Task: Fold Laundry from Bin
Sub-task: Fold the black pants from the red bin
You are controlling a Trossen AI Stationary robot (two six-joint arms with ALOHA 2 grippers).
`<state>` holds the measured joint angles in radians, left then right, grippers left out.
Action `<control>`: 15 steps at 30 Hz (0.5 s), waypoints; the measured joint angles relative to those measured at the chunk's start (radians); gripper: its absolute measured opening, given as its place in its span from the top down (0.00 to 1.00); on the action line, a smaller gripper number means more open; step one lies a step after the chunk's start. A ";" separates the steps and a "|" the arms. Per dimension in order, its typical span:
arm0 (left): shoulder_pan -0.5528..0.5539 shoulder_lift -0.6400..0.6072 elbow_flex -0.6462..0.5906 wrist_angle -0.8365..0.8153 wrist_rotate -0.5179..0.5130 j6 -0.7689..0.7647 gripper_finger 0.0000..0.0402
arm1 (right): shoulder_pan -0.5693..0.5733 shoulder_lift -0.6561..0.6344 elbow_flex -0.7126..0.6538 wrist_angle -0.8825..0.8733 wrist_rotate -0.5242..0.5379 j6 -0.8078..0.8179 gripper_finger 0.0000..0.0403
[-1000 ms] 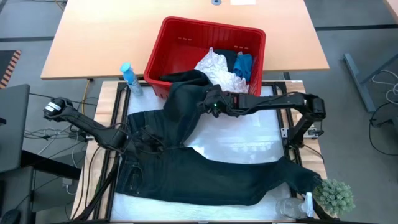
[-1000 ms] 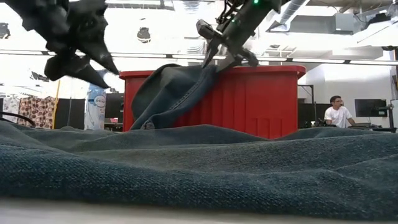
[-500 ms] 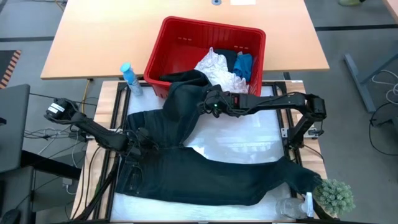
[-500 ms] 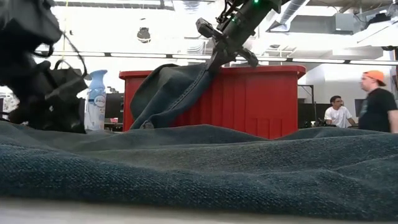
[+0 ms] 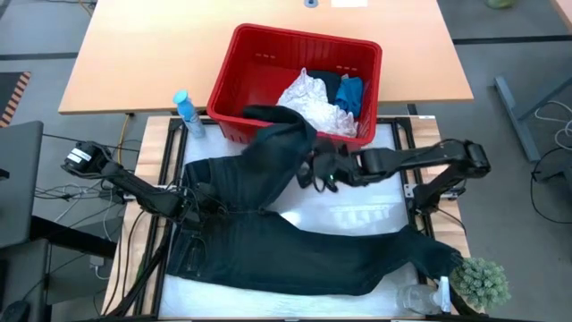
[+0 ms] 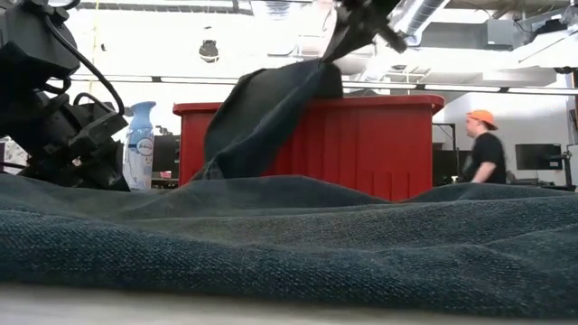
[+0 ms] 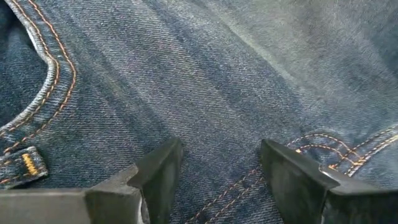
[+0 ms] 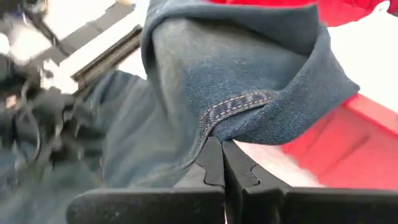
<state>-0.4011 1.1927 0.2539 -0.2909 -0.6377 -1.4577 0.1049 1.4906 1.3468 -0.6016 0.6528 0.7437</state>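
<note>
Dark blue jeans lie spread over the white table top, one leg running up toward the red bin at the far edge. A white crinkled cloth and a small blue one lie inside the bin. My right gripper is shut on that raised leg in front of the bin. My left gripper stands open, low over the jeans' waist part at the table's left. Whether its fingertips touch the denim, I cannot tell. My right gripper pinches a fold of the jeans leg at a stitched seam between its two shut fingers. It comes from the table's right, slanting down. The held fold is lifted clear. From there the leg slopes slack down to the rest of the jeans on the table.
A blue spray bottle stands left of the bin. A small potted plant and a clear glass sit at the near right corner. A wooden table carries the bin. A person walks in the room behind.
My right gripper has shut on the jeans leg at the bin's near rim, then gone up and toward the near right. The leg's fold has come off the rim with it. My left gripper has come down onto the jeans' waist part, still open.
</note>
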 joint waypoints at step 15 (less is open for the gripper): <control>0.000 0.001 -0.001 -0.003 0.003 0.001 0.45 | 0.225 0.202 0.000 -0.365 -0.088 0.348 0.97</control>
<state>-0.4011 1.1938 0.2527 -0.2943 -0.6344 -1.4563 0.3296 1.6927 1.3472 -0.9662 0.5652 1.0914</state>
